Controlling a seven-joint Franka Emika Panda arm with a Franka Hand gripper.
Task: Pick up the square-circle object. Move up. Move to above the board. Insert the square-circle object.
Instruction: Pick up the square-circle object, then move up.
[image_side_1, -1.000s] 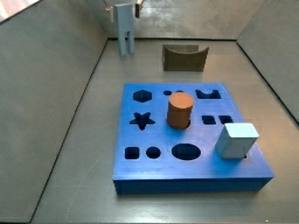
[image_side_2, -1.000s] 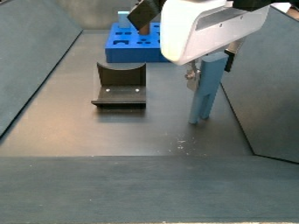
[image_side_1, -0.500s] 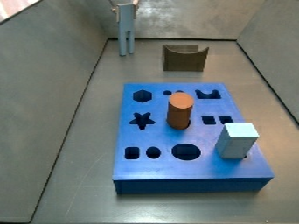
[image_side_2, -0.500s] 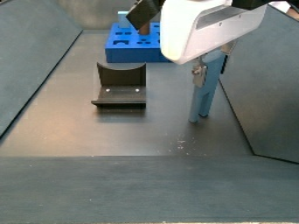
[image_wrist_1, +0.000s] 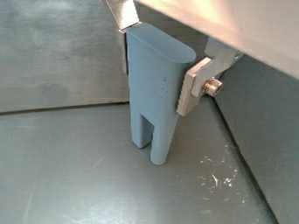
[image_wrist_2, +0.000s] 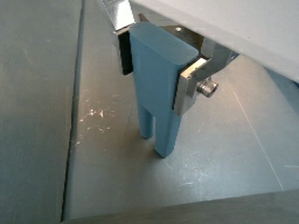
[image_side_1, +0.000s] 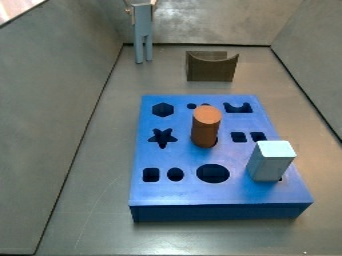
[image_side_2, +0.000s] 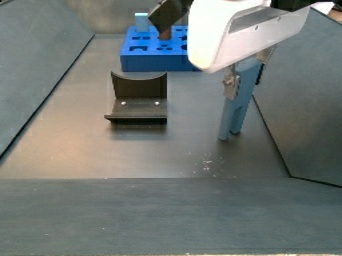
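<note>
The square-circle object (image_side_1: 143, 42) is a tall, slim grey-blue block standing upright near the far corner of the floor, its two prongs pointing down. It also shows in a side view (image_side_2: 235, 102) and in both wrist views (image_wrist_1: 156, 101) (image_wrist_2: 159, 96). My gripper (image_side_1: 140, 14) (image_side_2: 241, 72) is shut on its upper end (image_wrist_1: 158, 57) (image_wrist_2: 156, 66); a silver finger (image_wrist_1: 191, 83) (image_wrist_2: 190, 83) presses each narrow edge. Its prong tips are at or just above the floor. The bright-blue board (image_side_1: 221, 212) (image_side_2: 144, 60) lies apart from it.
An orange-brown cylinder (image_side_1: 205, 127) and a pale mint-white cube (image_side_1: 271, 160) stand on the board. The dark olive fixture (image_side_1: 210, 66) (image_side_2: 136, 97) stands on the floor between board and gripper. Grey sloping walls close in on both sides.
The gripper has closed on the block; the block's lower end sits at the same height in both side views. The board and the pieces on it have not moved.
</note>
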